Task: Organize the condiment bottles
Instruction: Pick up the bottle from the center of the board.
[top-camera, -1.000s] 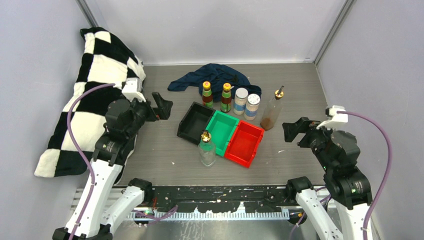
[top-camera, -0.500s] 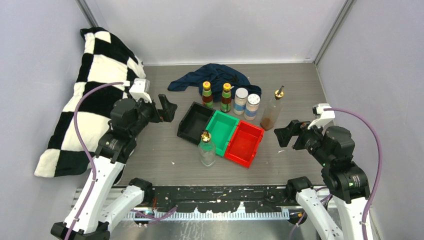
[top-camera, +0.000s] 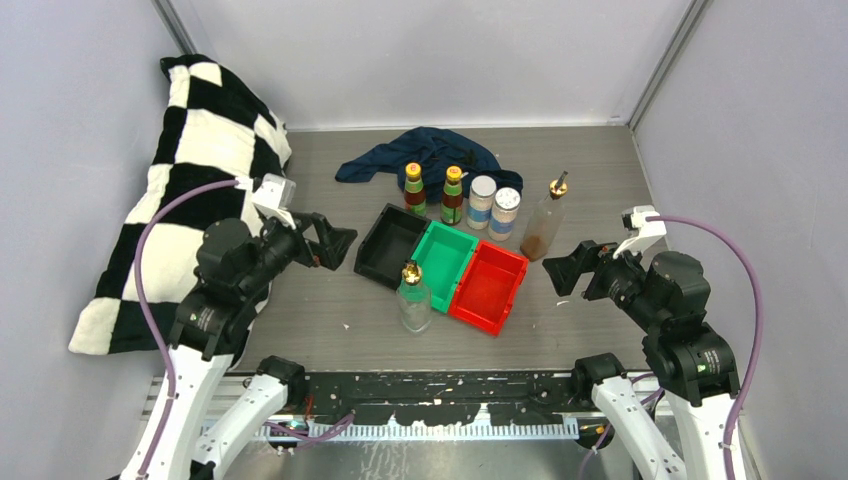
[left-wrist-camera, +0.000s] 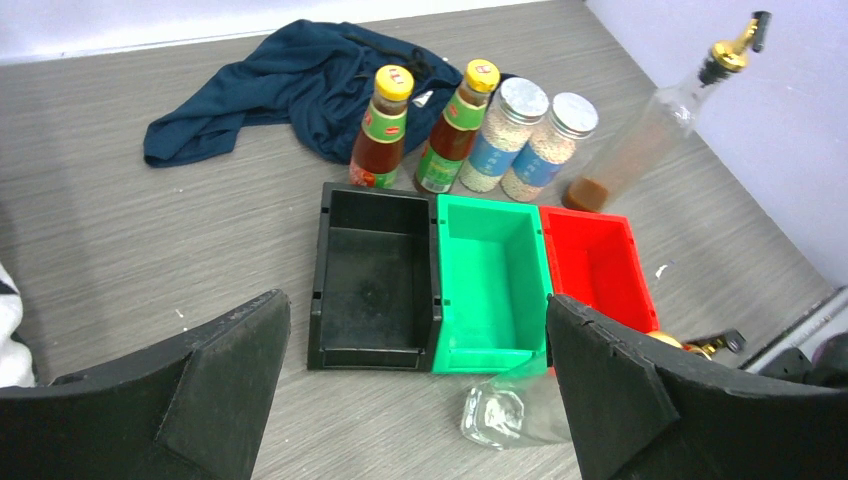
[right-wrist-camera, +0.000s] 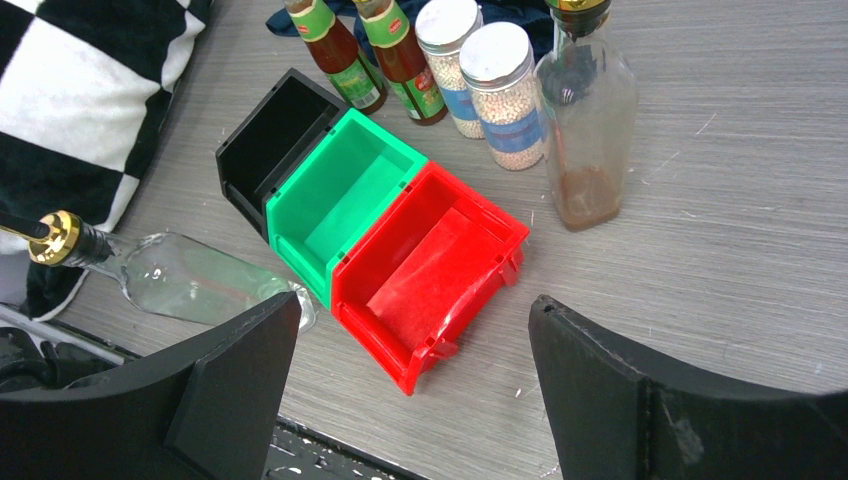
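Left gripper: we see the left gripper (top-camera: 336, 243) over the bare table (top-camera: 310, 300), just left of the black bin (top-camera: 388, 245); its fingers are spread wide with nothing between them
Right gripper: the right gripper (top-camera: 572, 268) hangs right of the red bin (top-camera: 488, 285); its fingers are wide apart and hold nothing
Bins: black, green bin (top-camera: 443, 262) and red sit side by side in one slanted row; we see all three empty
Sauces: the left sauce bottle (top-camera: 414, 190) and right sauce bottle (top-camera: 452, 194), yellow-capped, stand upright behind the black and green bins
Jars: the left jar (top-camera: 482, 202) and right jar (top-camera: 505, 213) stand close together just right of the sauces
Pourers: the tall glass bottle (top-camera: 545, 222), brown liquid at its base, stands right of the jars; the clear glass bottle (top-camera: 413, 297) stands at the near edge of the green bin
Cloths: a blue cloth (top-camera: 430, 152) lies behind the sauces; a chequered cloth (top-camera: 200, 150) lies along the left wall
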